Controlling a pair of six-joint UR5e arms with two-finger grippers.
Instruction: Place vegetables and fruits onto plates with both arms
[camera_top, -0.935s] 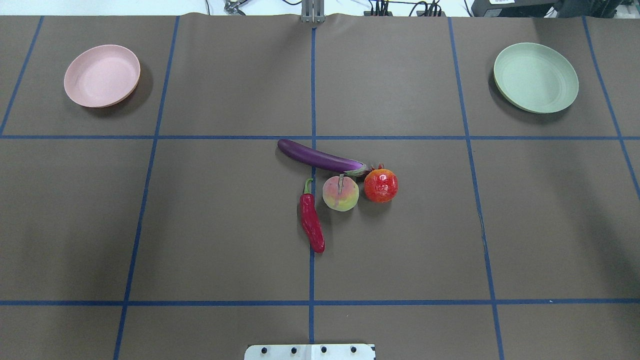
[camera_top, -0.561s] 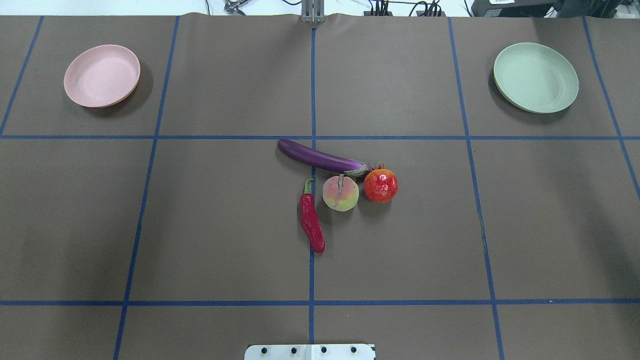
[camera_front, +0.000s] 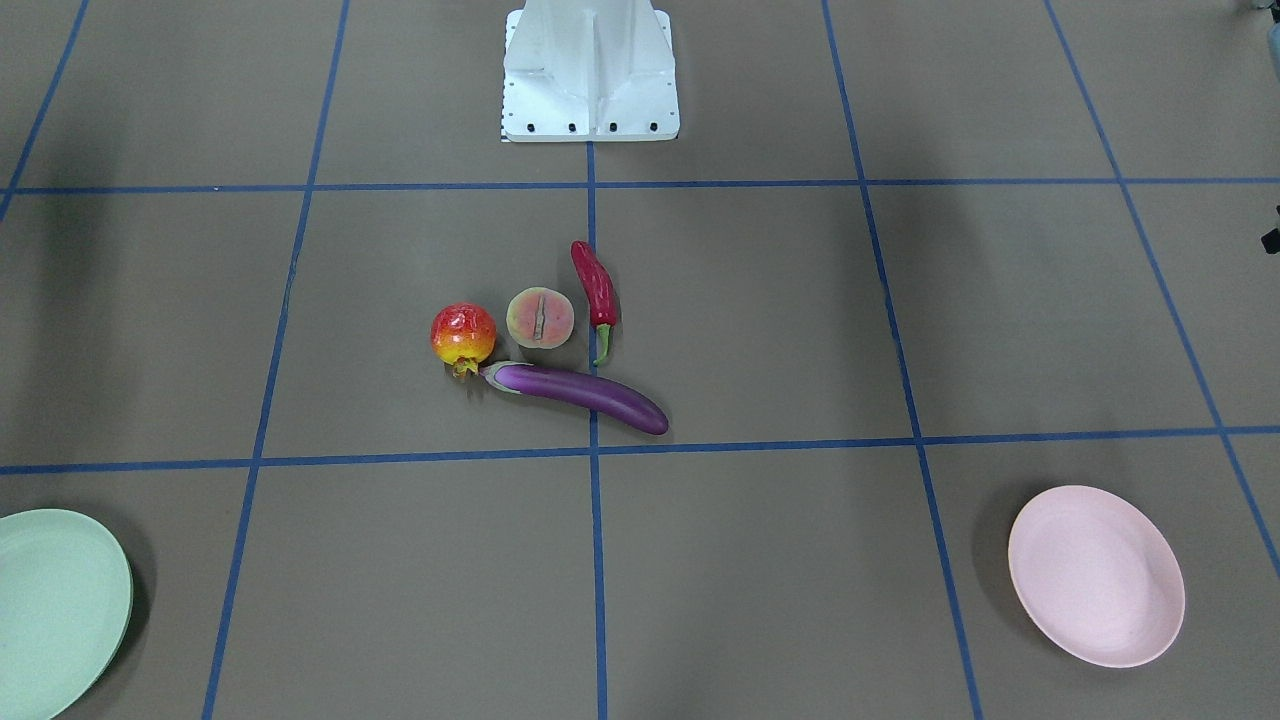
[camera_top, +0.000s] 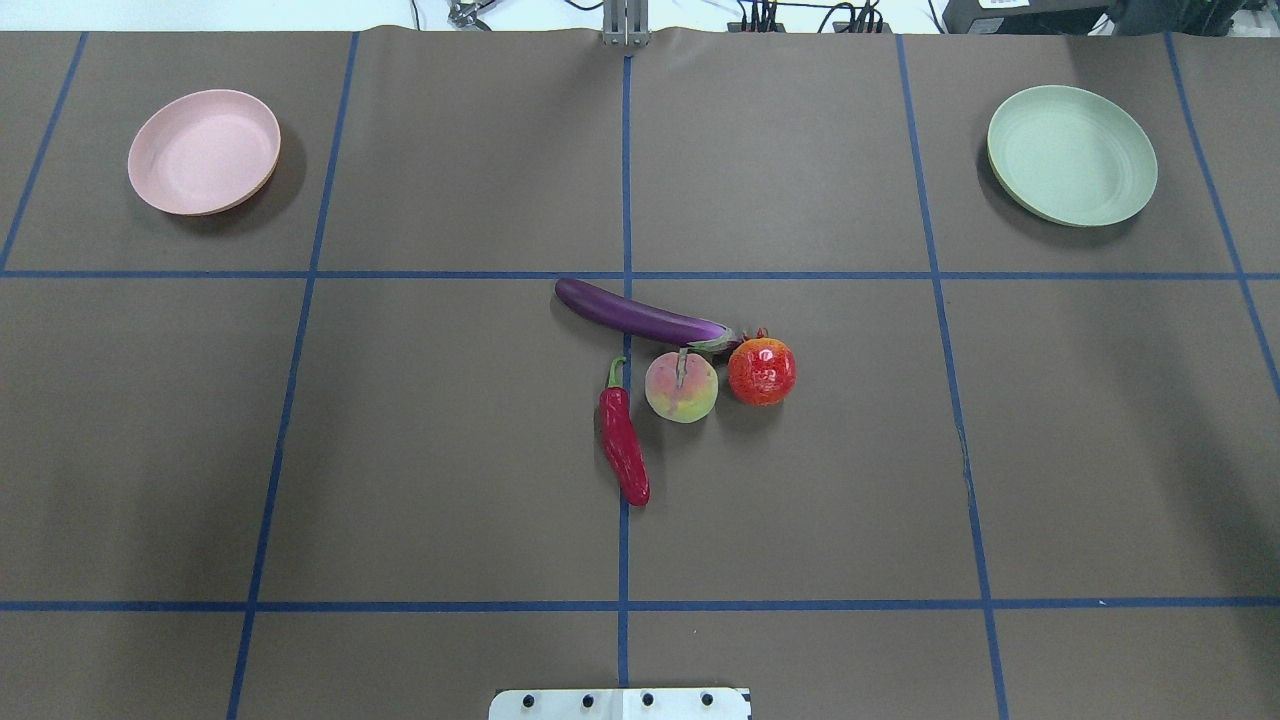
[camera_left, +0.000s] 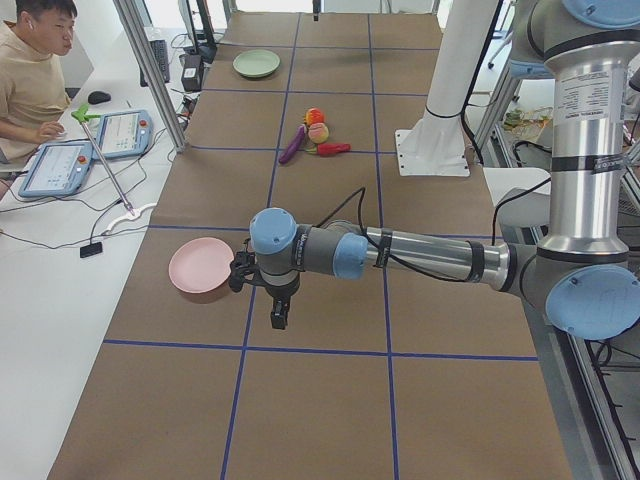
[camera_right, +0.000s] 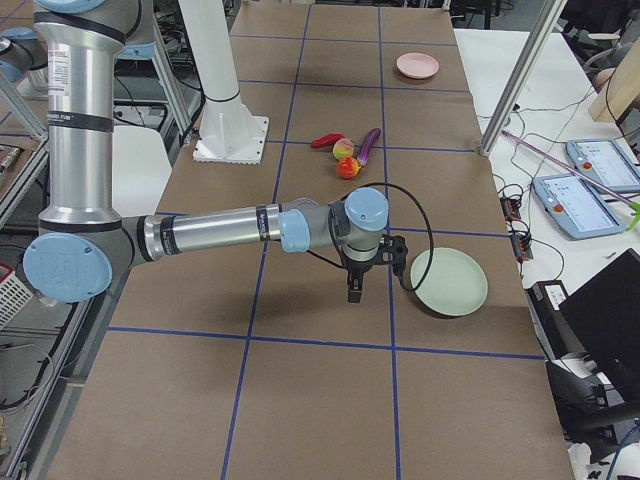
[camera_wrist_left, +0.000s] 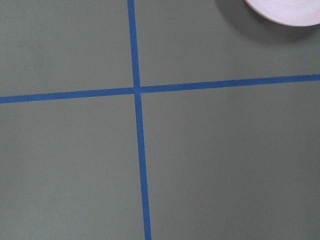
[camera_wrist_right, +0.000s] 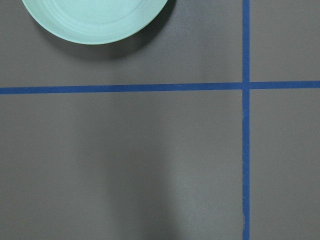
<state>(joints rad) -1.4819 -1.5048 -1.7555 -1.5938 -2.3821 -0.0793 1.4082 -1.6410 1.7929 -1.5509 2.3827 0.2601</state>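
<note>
The fingers of the left gripper (camera_left: 279, 312) and right gripper (camera_right: 353, 288) show only side-on, so open or closed cannot be told. Well apart from both lie the glossy purple eggplant (camera_top: 640, 316), red chili pepper (camera_top: 622, 445), red-and-yellow pomegranate (camera_top: 762, 371) and pinkish-green peach (camera_top: 681, 387). None is yet on the oval pink plate (camera_top: 204, 151) or oval mint plate (camera_top: 1072, 155) beside them.

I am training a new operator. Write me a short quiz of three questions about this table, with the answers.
1. True or false: the eggplant lies on the pink plate.
2. Among the four food items, the chili pepper lies: A) nearest the white base block; B) farthest from it; C) on a plate.
3. Fill in: the green plate holds ____ items.
Key: 1 false; 2 A; 3 zero.
</note>
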